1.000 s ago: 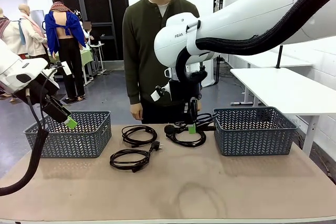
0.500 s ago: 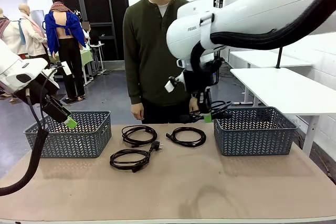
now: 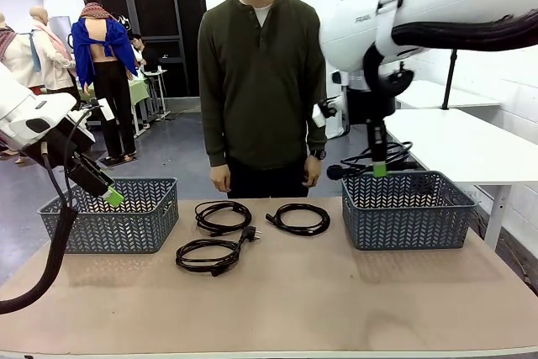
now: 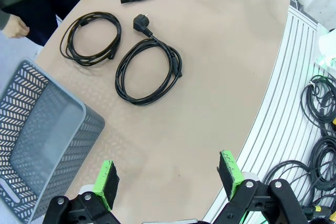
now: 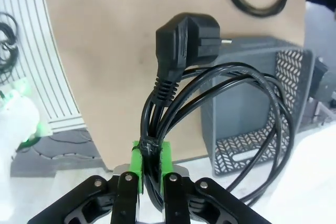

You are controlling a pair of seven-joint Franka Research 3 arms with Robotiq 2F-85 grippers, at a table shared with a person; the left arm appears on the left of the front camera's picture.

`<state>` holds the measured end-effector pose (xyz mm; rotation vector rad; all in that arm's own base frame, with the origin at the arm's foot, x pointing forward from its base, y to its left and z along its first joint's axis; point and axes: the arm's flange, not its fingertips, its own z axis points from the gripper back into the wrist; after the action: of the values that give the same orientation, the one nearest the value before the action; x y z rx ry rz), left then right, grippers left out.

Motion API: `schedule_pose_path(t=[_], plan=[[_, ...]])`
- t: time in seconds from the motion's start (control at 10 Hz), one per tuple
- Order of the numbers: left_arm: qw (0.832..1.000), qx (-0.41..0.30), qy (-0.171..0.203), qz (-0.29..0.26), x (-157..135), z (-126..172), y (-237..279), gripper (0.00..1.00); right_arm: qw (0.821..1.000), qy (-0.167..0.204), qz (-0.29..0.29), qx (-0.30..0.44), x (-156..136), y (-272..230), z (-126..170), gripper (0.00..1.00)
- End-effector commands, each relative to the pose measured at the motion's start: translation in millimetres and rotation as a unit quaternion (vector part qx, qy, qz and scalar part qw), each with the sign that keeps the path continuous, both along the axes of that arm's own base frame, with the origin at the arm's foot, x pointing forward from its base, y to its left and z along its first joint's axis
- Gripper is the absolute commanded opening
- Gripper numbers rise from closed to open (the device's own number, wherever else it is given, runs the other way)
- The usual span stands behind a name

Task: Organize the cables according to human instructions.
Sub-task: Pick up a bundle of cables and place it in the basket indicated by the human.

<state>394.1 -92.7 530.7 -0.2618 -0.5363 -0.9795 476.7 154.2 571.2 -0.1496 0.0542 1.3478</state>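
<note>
My right gripper (image 3: 379, 171) is shut on a black cable (image 3: 367, 160) and holds it in the air just above the near-left rim of the right grey basket (image 3: 408, 209). In the right wrist view the fingertips (image 5: 137, 162) pinch the bundled strands, and the plug (image 5: 188, 37) stands above them. Three more coiled cables lie on the table: one at the far left (image 3: 223, 216), one at the far middle (image 3: 298, 219), one nearer (image 3: 208, 256). My left gripper (image 3: 110, 197) hangs open over the left basket (image 3: 109, 226), with nothing between its pads (image 4: 107, 182).
A person stands at the table's far edge with both hands (image 3: 220, 179) down at their sides. The left wrist view shows the left basket (image 4: 37, 129), the nearer cable (image 4: 148, 69) and the table's curved front edge (image 4: 262, 103).
The right arm has lifted one cable off the table's far middle and carried it up and to the right, over the right basket. The left arm has stayed still.
</note>
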Motion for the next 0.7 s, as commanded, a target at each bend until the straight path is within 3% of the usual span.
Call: schedule_pose_path(t=[0.0,0.2,0.5,0.6], plan=[[1.0,-0.01,0.0,-0.007,2,0,2,1.0,0.999,0.005,0.0,0.032,11,-32,2,0.0],[1.0,-0.01,0.0,-0.007,2,0,2,1.0,0.999,0.006,0.004,0.047,27,-61,4,0.0],[1.0,-0.01,0.0,-0.007,2,0,2,1.0,0.999,-0.023,0.037,0.019,49,-87,-15,0.0],[1.0,-0.01,0.0,-0.007,2,0,2,1.0,0.998,-0.054,0.022,0.005,58,-89,-23,0.0]])
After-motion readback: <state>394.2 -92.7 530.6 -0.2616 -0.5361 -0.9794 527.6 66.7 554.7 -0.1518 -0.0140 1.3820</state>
